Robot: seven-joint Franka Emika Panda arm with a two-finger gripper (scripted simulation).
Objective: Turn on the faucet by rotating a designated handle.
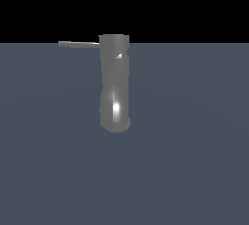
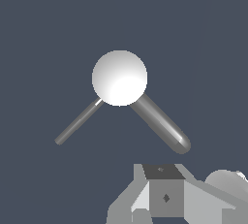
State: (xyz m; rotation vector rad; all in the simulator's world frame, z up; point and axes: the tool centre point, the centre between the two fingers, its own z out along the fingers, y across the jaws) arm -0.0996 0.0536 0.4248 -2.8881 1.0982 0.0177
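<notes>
Faucet (image 1: 115, 87): tall glossy grey metal cylinder, slightly bent; round flared base on flat matte blue-grey floor (image 1: 194, 170); bright specular spot low on body; seen from the wrist camera as a white round cap with a thicker rounded spout (image 2: 162, 126)
Handle (image 1: 79, 44): thin flat grey bar; juts horizontally from cylinder top toward the exterior view's left
Gripper (image 2: 167, 199): grey angular blocks, wrist view only; apart from faucet; whether the fingers are apart or together, cannot tell
</notes>
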